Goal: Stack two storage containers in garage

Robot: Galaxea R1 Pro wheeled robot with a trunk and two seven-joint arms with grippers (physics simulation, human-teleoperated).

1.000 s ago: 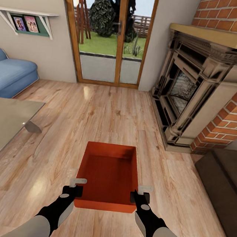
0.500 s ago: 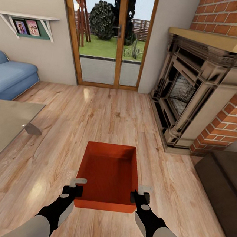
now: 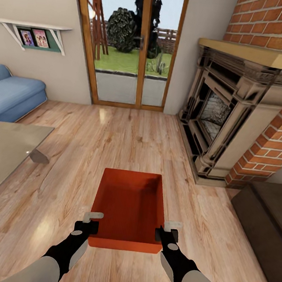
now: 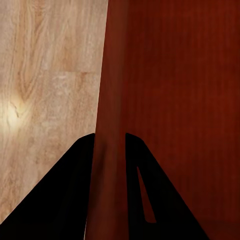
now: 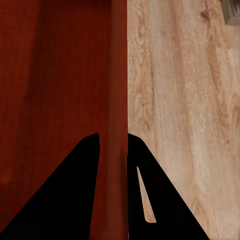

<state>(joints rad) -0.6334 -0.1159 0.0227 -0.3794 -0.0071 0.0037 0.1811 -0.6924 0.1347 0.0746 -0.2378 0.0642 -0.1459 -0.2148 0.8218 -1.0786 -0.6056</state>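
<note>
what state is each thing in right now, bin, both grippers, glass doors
storage container: lidless, empty, level, held over the wood floor.
left gripper: shut on the container's left wall.
right gripper: shut on its right wall.
glass doors: closed.
fireplace: unlit.

Container (image 3: 130,206) ahead between both hands; fireplace (image 3: 227,112) right, sofa (image 3: 11,95) left, glass doors (image 3: 133,46) straight ahead.

Light wood-plank floor (image 3: 128,135) carries a blue sofa (image 3: 11,97), a glass table (image 3: 0,158), a brick fireplace (image 3: 232,122) and a dark bench (image 3: 264,219).
</note>
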